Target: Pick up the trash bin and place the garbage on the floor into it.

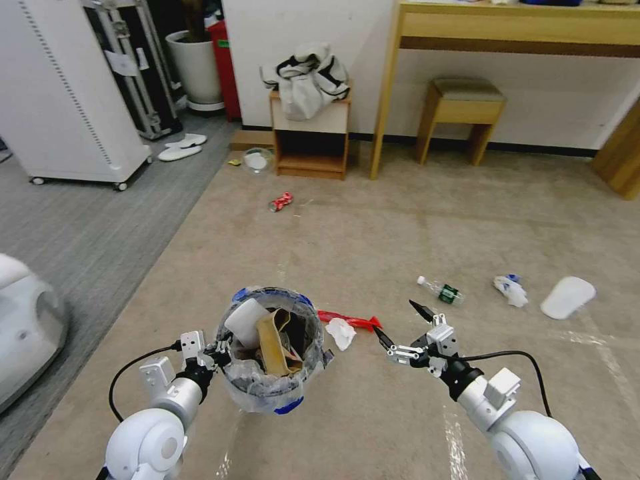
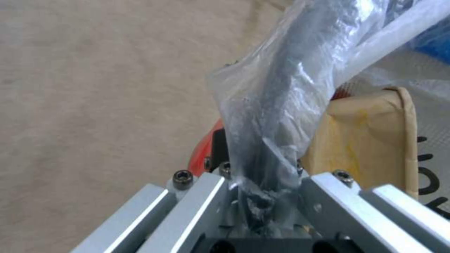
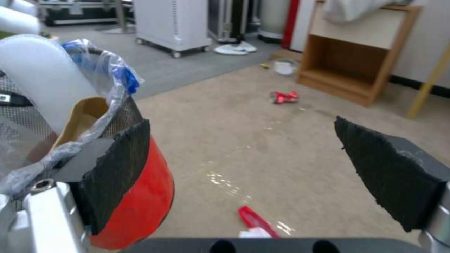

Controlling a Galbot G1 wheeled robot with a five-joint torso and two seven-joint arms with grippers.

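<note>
Above the floor (image 1: pixel 373 413): bin (image 1: pixel 273 370), held up at its rim
Left gripper (image 1: pixel 217 352): clamped on the bin's bag-lined rim
Right gripper (image 1: pixel 399 327): fingers spread wide, holding nothing, just beside the bin
In the bin: brown carton (image 1: pixel 275 340), white roll
On the floor: red wrapper (image 1: pixel 350 320), tissue (image 1: pixel 341 332), bottle (image 1: pixel 441 291), can (image 1: pixel 281 201)

We read no legible text, black marks beside the brown carton (image 2: pixel 370 140) cut off, green bottle label (image 1: pixel 449 293) too small.
</note>
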